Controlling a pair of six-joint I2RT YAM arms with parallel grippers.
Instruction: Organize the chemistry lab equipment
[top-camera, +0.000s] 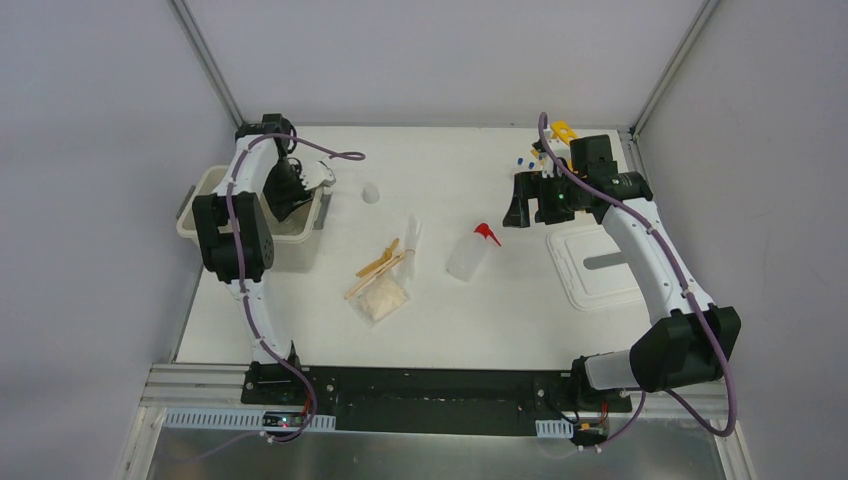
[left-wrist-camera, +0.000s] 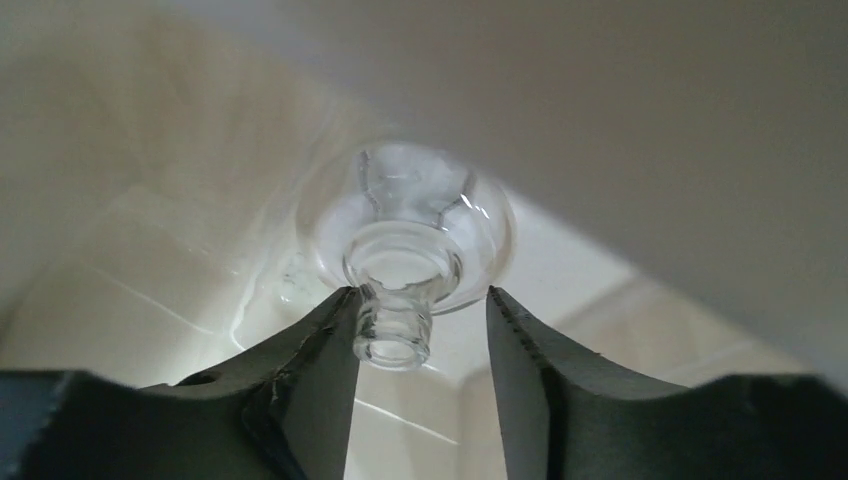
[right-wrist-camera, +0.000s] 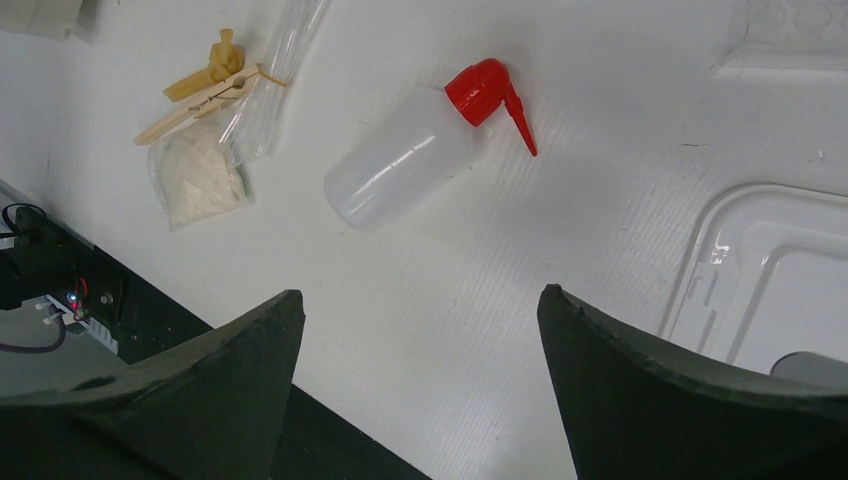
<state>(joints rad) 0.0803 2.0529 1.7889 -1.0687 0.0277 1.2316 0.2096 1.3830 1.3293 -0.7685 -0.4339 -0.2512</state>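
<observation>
2 white and black arms are shown from above, bolted side by side at the near edge. The left arm (top-camera: 238, 235) is raised along the left side and folded sharply at the elbow, with its wrist turned down and to the right. The left gripper (top-camera: 292, 190) is pointed downward, and its 2 dark fingers (left-wrist-camera: 310, 380) are held apart with a gap between the tips. The right arm (top-camera: 650, 255) is stretched toward the far right corner and bent at the wrist toward the centre. The right gripper (top-camera: 522, 203) is spread wide, its tips well apart.
</observation>
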